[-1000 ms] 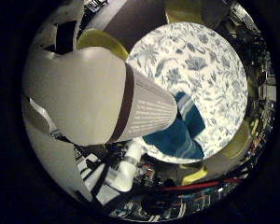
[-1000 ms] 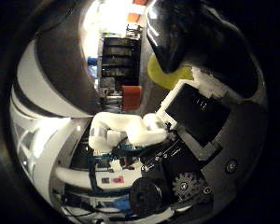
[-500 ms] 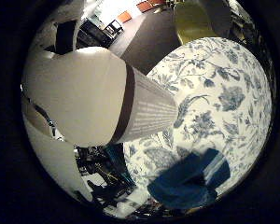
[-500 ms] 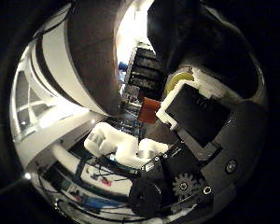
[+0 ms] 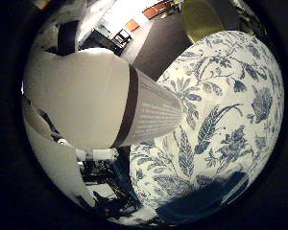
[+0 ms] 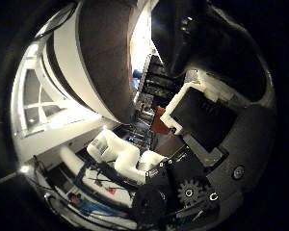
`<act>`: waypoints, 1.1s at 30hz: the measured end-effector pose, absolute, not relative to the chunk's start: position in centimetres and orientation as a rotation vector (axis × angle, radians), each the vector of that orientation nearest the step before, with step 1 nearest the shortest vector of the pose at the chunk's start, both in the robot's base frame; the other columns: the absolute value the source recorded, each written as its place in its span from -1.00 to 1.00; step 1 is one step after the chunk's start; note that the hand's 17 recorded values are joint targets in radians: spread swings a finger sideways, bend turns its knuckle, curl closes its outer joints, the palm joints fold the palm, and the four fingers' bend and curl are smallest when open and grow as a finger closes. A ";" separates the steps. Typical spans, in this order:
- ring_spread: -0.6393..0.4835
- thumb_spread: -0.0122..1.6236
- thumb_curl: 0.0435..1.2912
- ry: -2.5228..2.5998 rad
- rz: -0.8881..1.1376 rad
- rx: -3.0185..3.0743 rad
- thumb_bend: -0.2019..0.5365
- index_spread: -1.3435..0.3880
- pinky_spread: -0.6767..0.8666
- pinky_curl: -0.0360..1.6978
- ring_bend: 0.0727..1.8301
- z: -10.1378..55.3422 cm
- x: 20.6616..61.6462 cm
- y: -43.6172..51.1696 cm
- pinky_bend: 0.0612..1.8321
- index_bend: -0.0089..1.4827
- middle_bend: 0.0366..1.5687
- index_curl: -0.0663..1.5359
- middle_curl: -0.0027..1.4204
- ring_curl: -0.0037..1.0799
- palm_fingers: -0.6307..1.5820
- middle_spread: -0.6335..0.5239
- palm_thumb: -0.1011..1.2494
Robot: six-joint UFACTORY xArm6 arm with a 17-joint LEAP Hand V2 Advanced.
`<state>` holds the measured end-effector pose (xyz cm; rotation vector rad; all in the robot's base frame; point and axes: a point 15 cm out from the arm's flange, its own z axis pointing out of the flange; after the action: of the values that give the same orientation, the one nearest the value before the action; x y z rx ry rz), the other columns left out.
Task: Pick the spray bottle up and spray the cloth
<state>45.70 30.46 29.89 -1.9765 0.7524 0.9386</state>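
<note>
A white spray bottle (image 5: pixel 91 96) with a dark band and a printed label fills much of the little finger side palm view, close against the palm. My right hand (image 6: pixel 207 115) shows in the thumb side palm view as white and black parts, with a bent white robot arm in the background. The hand is shut on the bottle and holds it above a round table with a blue-and-white floral tablecloth (image 5: pixel 226 105). The blue cloth (image 5: pixel 206 196) lies crumpled on the tablecloth near the table's edge, below the bottle.
A yellow chair (image 5: pixel 206 14) stands past the table's far edge. Dark shelving and an orange box (image 6: pixel 159 115) stand in the room behind. Dark floor (image 5: pixel 158 38) lies beside the table.
The hand with the bottle has tilted and come closer to the table. The tablecloth now fills more of the view and the blue cloth sits nearer the view's edge. The grip is unchanged.
</note>
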 end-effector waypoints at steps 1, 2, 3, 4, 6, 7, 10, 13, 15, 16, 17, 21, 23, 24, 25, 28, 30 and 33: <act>-0.16 -0.31 0.27 0.754 0.939 -1.979 -0.57 0.27 -0.49 0.22 0.50 29.8 45.7 30.4 0.15 0.16 0.61 -0.01 -0.18 0.00 0.57 -0.06 0.51; -0.18 -0.32 0.25 0.756 0.940 -1.985 -0.57 0.26 -0.50 0.20 0.47 29.7 45.6 30.3 0.16 0.08 0.59 -0.01 -0.18 -0.01 0.55 -0.06 0.50; -0.19 -0.34 0.22 0.756 0.941 -1.993 -0.57 0.24 -0.52 0.17 0.45 29.5 45.5 30.2 0.17 -0.04 0.54 -0.02 -0.19 -0.01 0.49 -0.07 0.49; -0.20 -0.35 0.21 0.759 0.944 -1.994 -0.57 0.23 -0.54 0.15 0.43 29.4 45.4 30.1 0.19 -0.10 0.51 -0.01 -0.19 -0.01 0.46 -0.08 0.48; -0.24 -0.34 0.17 0.765 0.949 -2.006 -0.56 0.20 -0.59 0.10 0.39 29.1 45.2 30.0 0.23 -0.30 0.41 -0.02 -0.20 -0.02 0.31 -0.12 0.47; -0.26 -0.33 0.15 0.767 0.950 -2.017 -0.56 0.19 -0.62 0.08 0.40 28.9 45.1 29.8 0.23 -0.39 0.38 -0.03 -0.20 -0.01 0.28 -0.13 0.47; -0.30 -0.22 0.09 0.772 0.950 -2.051 -0.54 0.15 -0.70 0.01 0.39 28.2 44.9 29.4 0.20 -0.62 0.30 -0.08 -0.19 -0.01 0.14 -0.16 0.47; -0.32 -0.03 0.01 0.780 0.952 -2.066 -0.53 0.11 -0.72 -0.05 0.37 27.8 44.8 29.1 0.07 -0.69 0.16 -0.11 -0.20 -0.01 -0.01 -0.20 0.44; -0.32 0.06 -0.03 0.785 0.952 -2.074 -0.53 0.11 -0.64 -0.07 0.32 27.6 44.8 28.9 -0.05 -0.67 0.10 -0.13 -0.21 -0.02 -0.15 -0.20 0.41; -0.31 0.10 -0.06 0.786 0.951 -2.074 -0.53 0.10 -0.57 -0.07 0.25 27.6 44.8 28.9 -0.10 -0.64 0.07 -0.13 -0.22 -0.04 -0.22 -0.19 0.40; -0.29 0.12 -0.08 0.786 0.952 -2.075 -0.53 0.10 -0.49 -0.08 0.19 27.6 44.8 28.9 -0.15 -0.61 0.03 -0.14 -0.23 -0.07 -0.28 -0.17 0.39; -0.11 0.19 -0.16 0.798 0.957 -2.085 -0.53 0.15 -0.09 -0.17 -0.08 27.1 44.8 28.6 -0.28 -0.61 -0.20 -0.23 -0.33 -0.23 -0.41 -0.04 0.35; 0.01 0.20 -0.20 0.804 0.955 -2.090 -0.53 0.18 0.10 -0.22 -0.18 27.0 44.9 28.3 -0.34 -0.64 -0.29 -0.28 -0.38 -0.29 -0.43 0.02 0.34; 0.06 0.21 -0.21 0.808 0.955 -2.094 -0.53 0.19 0.18 -0.26 -0.24 26.9 44.9 28.2 -0.37 -0.65 -0.34 -0.30 -0.40 -0.33 -0.43 0.06 0.33; 0.11 0.21 -0.23 0.814 0.954 -2.100 -0.53 0.19 0.23 -0.29 -0.28 26.8 44.9 28.0 -0.40 -0.67 -0.38 -0.32 -0.42 -0.35 -0.43 0.09 0.32; 0.25 0.22 -0.27 0.830 0.949 -2.113 -0.53 0.21 0.33 -0.37 -0.40 26.5 45.0 27.3 -0.49 -0.72 -0.47 -0.36 -0.46 -0.42 -0.42 0.15 0.31; 0.30 0.22 -0.29 0.845 0.944 -2.113 -0.52 0.22 0.36 -0.42 -0.46 26.4 45.3 26.7 -0.53 -0.75 -0.53 -0.39 -0.48 -0.45 -0.40 0.19 0.31; 0.34 0.23 -0.31 0.856 0.935 -2.106 -0.52 0.23 0.38 -0.46 -0.51 26.5 45.7 26.1 -0.56 -0.76 -0.58 -0.44 -0.50 -0.48 -0.37 0.20 0.30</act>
<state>45.65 26.11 26.45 -2.1065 0.8555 0.9345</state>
